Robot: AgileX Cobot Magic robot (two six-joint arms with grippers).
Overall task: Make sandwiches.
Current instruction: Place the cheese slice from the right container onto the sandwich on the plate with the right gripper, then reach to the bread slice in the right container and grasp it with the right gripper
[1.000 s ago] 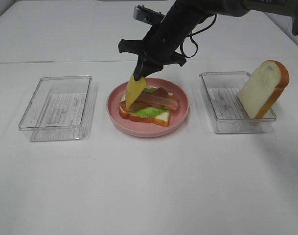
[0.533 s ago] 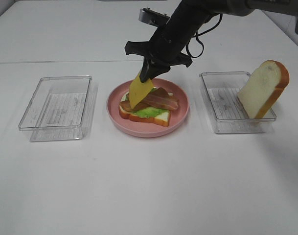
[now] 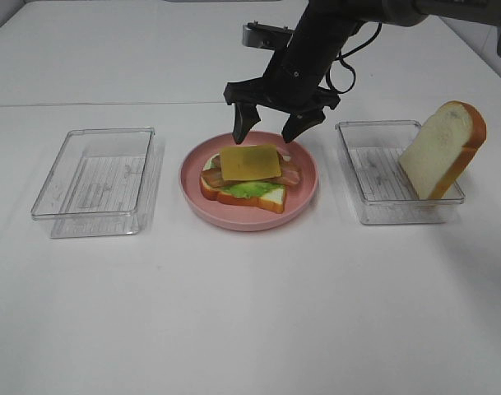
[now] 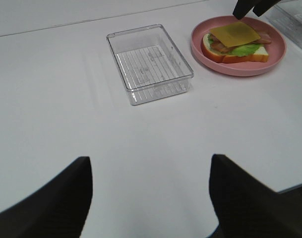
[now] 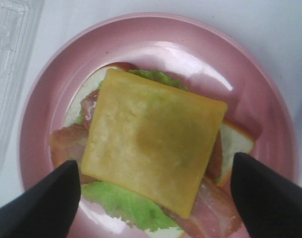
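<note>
there, one cheese slice (image 3: 249, 161) flat atop one open sandwich (image 3: 243, 190); one spare bread slice (image 3: 443, 150); two trays; right gripper (image 3: 271, 129) spread empty above, left gripper (image 4: 150, 191) spread too.

Black arm (image 3: 316, 41), looped black cable (image 3: 346, 59), black two-fingered end effector (image 3: 271, 130).

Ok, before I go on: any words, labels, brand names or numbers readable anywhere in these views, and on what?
None: no view shows readable text.
Cheese slice, bread slice and pink plate: plain, no print.
Clear trays: only moulded ridges on the floor, no letters to make out.
Right arm camera mount: too small to tell if it carries a marking.
</note>
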